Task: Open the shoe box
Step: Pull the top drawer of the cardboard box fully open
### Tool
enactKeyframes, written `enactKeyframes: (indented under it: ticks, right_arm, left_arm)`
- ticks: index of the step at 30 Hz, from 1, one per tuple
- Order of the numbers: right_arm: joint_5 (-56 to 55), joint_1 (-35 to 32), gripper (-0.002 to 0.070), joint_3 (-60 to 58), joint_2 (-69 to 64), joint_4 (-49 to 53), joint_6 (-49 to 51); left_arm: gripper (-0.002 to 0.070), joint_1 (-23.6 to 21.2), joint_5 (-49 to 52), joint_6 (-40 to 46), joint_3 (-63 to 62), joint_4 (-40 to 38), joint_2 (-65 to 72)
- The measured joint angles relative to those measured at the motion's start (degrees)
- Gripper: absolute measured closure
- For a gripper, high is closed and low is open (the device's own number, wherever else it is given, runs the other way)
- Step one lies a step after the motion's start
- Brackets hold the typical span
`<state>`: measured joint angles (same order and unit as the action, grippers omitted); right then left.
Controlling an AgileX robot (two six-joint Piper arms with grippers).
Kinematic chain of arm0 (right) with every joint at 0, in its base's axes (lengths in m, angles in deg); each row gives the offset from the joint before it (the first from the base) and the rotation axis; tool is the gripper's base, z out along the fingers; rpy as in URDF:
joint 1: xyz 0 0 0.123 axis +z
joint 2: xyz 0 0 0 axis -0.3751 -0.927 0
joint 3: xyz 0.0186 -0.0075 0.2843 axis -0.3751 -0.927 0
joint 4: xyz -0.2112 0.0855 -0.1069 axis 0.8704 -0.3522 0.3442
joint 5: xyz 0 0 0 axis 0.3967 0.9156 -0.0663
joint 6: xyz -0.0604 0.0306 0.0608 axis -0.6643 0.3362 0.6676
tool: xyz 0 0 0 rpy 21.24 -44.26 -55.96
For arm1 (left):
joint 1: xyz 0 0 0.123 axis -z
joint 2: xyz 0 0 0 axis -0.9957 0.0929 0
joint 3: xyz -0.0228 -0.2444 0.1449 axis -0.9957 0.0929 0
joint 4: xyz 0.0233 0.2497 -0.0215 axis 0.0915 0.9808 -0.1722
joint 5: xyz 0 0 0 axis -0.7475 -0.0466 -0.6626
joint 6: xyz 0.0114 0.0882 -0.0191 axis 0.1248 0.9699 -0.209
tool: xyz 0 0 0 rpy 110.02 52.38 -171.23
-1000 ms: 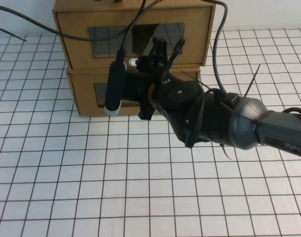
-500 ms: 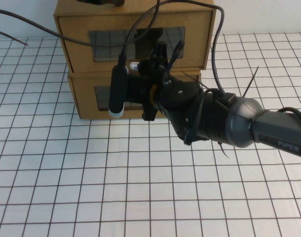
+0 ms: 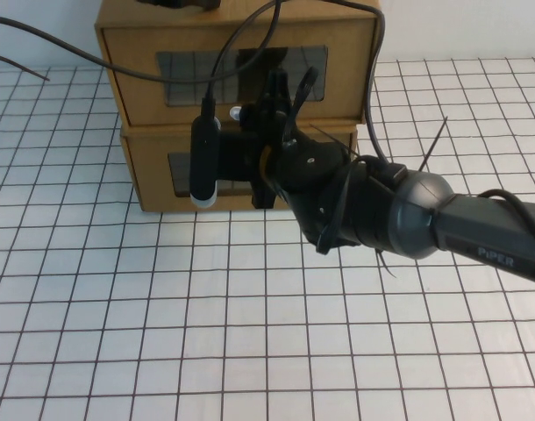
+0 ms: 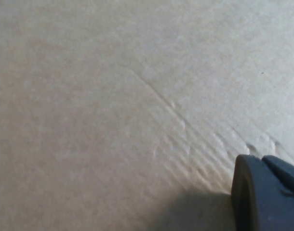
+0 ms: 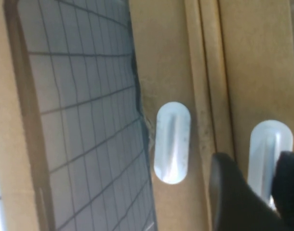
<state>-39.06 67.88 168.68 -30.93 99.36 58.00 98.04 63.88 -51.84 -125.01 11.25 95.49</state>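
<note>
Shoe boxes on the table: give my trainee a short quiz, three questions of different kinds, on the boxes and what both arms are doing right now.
1. True or false: the upper shoe box stands beside the lower shoe box, not on top of it.
2. Multiple choice: the right gripper, up at the box fronts, has its jaws
A) shut with nothing between them
B) open, one on either side of a white pull tab
C) shut on a box corner
3. Fill in: the left gripper hangs close to a plain surface made of ____.

Key: 1 false (they are stacked); 2 B; 3 cardboard.
</note>
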Motion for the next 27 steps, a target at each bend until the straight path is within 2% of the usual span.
enactKeyframes:
  ticks: [6, 24, 27]
  right_arm:
    - [1.77, 0.10, 0.0540, 0.00, 0.00, 0.00, -0.67]
    - [8.33, 0.76, 0.0550, 2.80, -2.28, -0.20, -0.67]
    - [8.70, 0.90, 0.0580, 2.88, -2.36, -0.20, -0.67]
  left_arm:
    - [0.0677, 0.00, 0.00, 0.04, 0.00, 0.00, 0.00]
    - [0.0677, 0.00, 0.00, 0.13, 0.00, -0.47, 0.00]
    - [0.0677, 0.00, 0.00, 0.13, 0.00, -0.60, 0.00]
